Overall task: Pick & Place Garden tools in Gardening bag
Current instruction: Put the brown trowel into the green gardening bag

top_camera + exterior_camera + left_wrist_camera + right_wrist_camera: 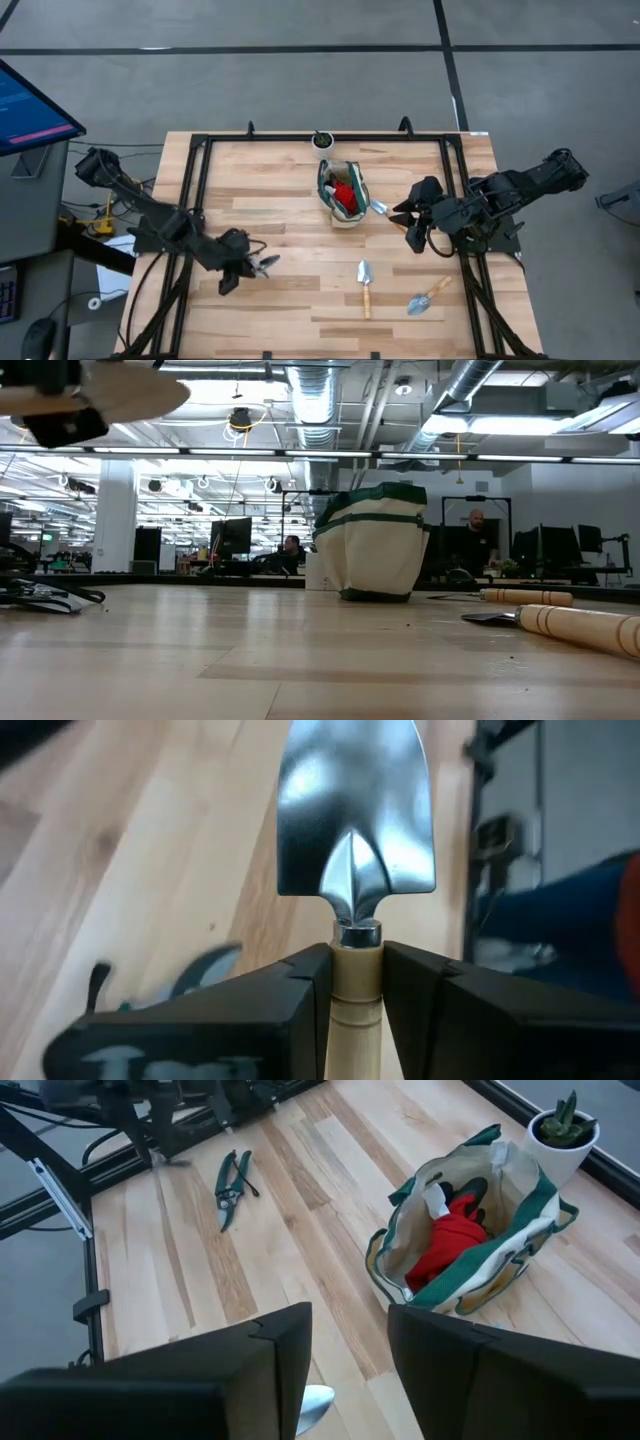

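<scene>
My left gripper [243, 268], over the table's near left part, is shut on a trowel [355, 810] with a silver blade and a wooden handle. Dark-handled pruning shears [230, 1185] lie flat on the wood close beside it. The cream bag with green trim [326, 185] stands open at the table's far middle, with a red-and-black glove [450, 1240] inside. My right gripper [410, 228] hovers open, high and to the right of the bag. A second trowel [382, 209] lies on the table below it. Two more trowels [365, 285] [428, 297] lie near the front edge. My left gripper pinches the trowel's wooden handle [355, 982] between its two fingers, right behind the metal collar at the blade end. The fingers lie across the handle, and the blade sticks out to one side of them. In the low view the trowel [110, 395] is well above the table.
A small white pot with a green plant [322, 140] stands just behind the bag at the far edge. A black frame [200, 200] runs along the table's left, right and far sides. Bare wood lies between the shears and the bag.
</scene>
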